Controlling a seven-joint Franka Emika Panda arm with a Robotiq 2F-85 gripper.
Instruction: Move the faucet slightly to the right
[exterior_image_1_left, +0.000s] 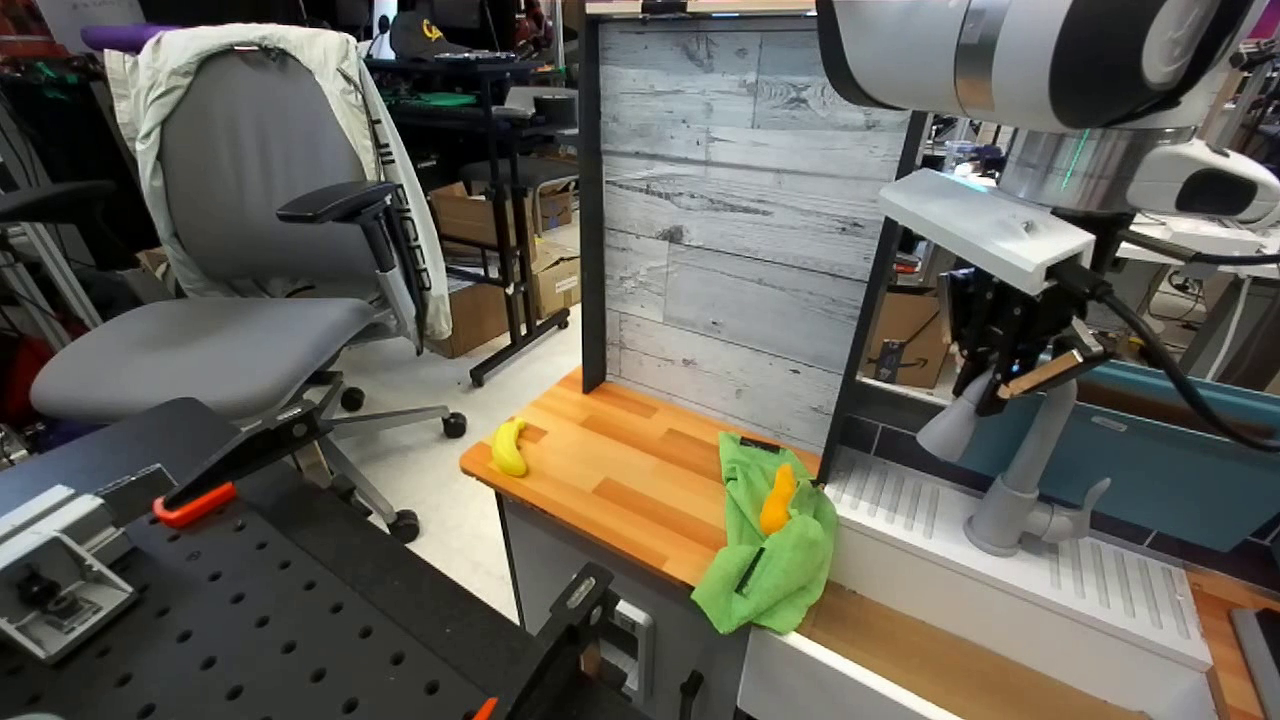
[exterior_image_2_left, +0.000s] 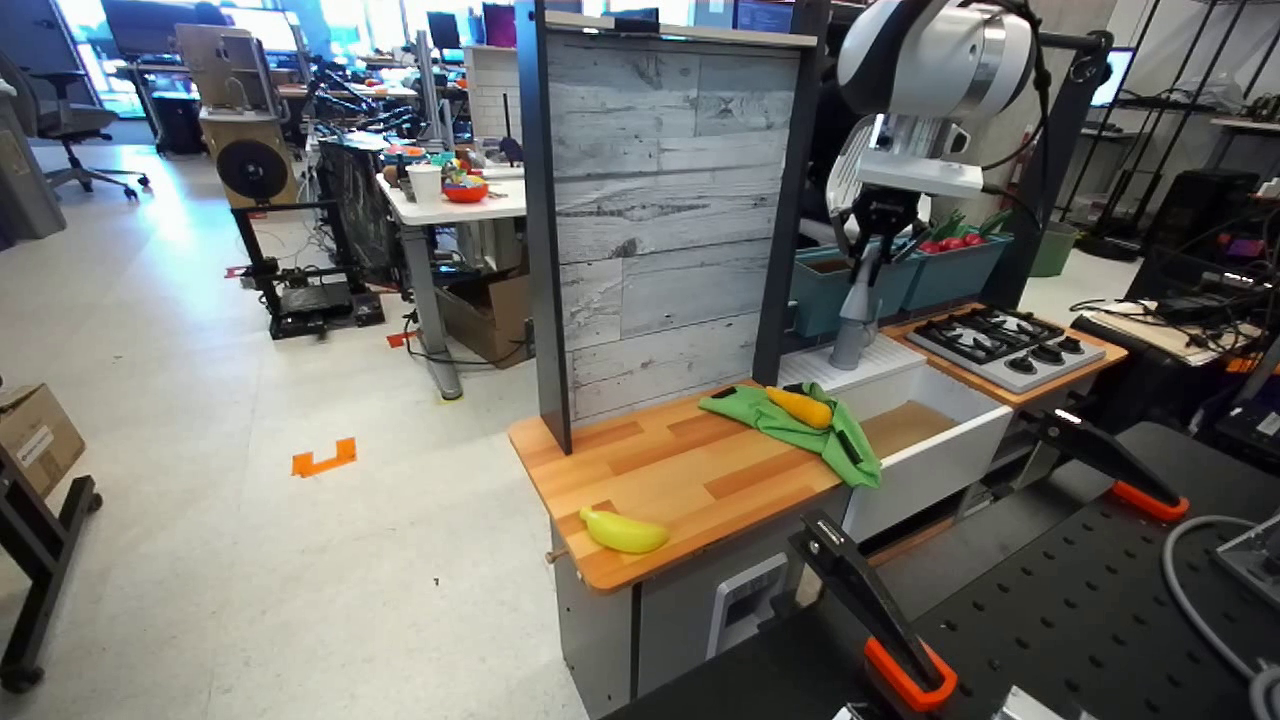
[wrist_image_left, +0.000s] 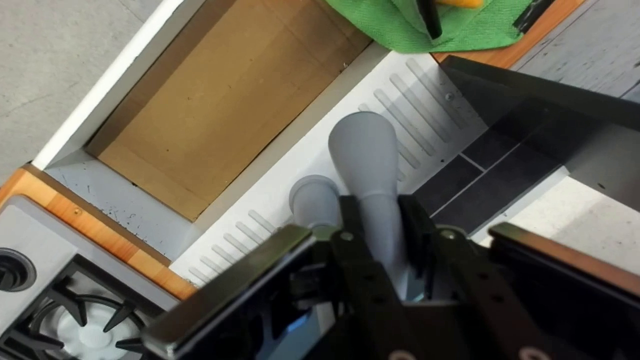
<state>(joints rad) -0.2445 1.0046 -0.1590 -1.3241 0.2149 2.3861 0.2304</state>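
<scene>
Locate the faucet (exterior_image_1_left: 1035, 450) on the ribbed white ledge (exterior_image_1_left: 900, 505), beyond the right edge of the tabletop (exterior_image_1_left: 600, 470) as seen in both exterior views, and behind the basin (exterior_image_2_left: 930, 500). The towel (exterior_image_1_left: 775, 575), bearing a carrot (exterior_image_2_left: 800, 408), lies along that edge and drapes over the front right corner; the banana (exterior_image_2_left: 623, 531) lies near the front left corner. Status of the claw (wrist_image_left: 379, 201): in the wrist view, the fingers (wrist_image_left: 350, 215) stand one on each side of the spout (wrist_image_left: 365, 155) with no visible gap, so the claw is judged to be grasping the faucet by its spout. Status of the task: approach and grip are judged complete. Displacement cannot be confirmed; the base rests on the ledge, and the spout angles toward the tabletop's right edge, its mouth showing over the ledge rather than the basin in the wrist view. The rightward shift is therefore judged to remain, in whole or in part. If "right" is read as in the exterior views, the required travel is away from the tabletop's right edge, toward the stove (exterior_image_2_left: 1010, 345). Steps left after the shift: release the spout, then withdraw the claw without dragging the faucet.
</scene>
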